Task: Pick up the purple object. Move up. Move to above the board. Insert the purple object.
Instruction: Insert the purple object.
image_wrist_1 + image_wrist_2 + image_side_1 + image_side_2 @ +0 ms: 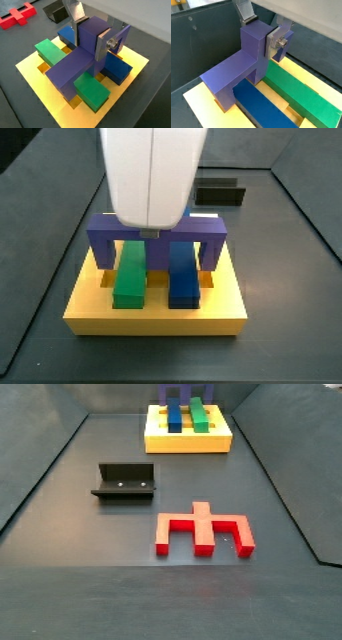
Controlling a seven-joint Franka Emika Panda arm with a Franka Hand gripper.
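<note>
The purple object (73, 67) is a bridge piece that spans the yellow board (47, 97), straddling the green bar (90, 91) and the blue bar (120, 69). Its legs reach down to the board, seen in both wrist views (231, 77) and in a side view (201, 230). My gripper (90, 37) is shut on the raised end of the purple object, with a silver finger on each side (261, 32). In a side view its white body (150, 228) hangs right over the piece. The board also shows in the far side view (187, 442).
A red notched piece (203, 531) lies on the dark floor in front of the board and also shows in a wrist view (17, 17). The black fixture (124, 481) stands to the left of it. In one side view the fixture sits behind the board.
</note>
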